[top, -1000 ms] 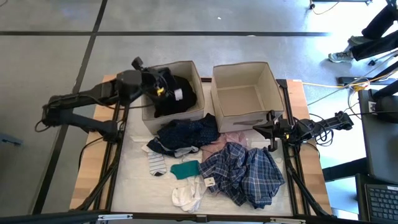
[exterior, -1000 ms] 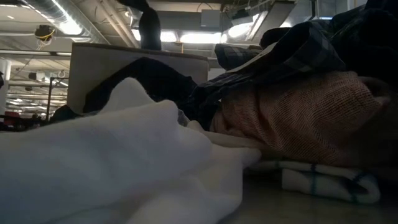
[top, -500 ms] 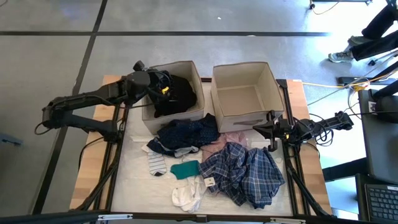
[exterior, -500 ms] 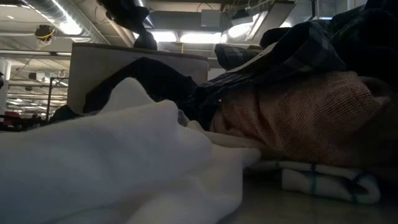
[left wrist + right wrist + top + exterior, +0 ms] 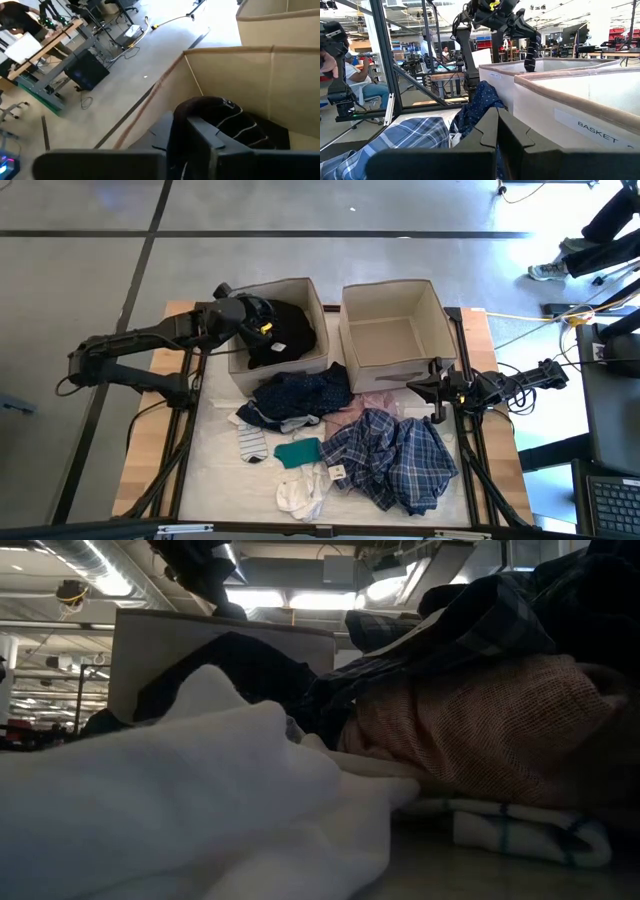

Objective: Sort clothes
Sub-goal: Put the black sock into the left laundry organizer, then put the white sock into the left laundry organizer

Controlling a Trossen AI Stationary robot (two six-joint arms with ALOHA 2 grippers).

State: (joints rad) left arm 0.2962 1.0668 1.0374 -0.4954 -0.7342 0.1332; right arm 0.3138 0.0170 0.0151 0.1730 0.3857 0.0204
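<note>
Since a second ago my left tool [image 5: 262, 320] has moved down at the beige fabric box [image 5: 305, 286], hovering above the black garment [image 5: 285, 330] inside; its opening I cannot tell. Unsorted clothes [image 5: 390, 455] lie beside my waiting right tool [image 5: 437, 392], whose fingers sit near-closed.

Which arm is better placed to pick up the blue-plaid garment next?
Probably the right. The right gripper waits beside the blue-plaid garment, while the left gripper hangs over the beige box holding black clothes, farther away.
</note>
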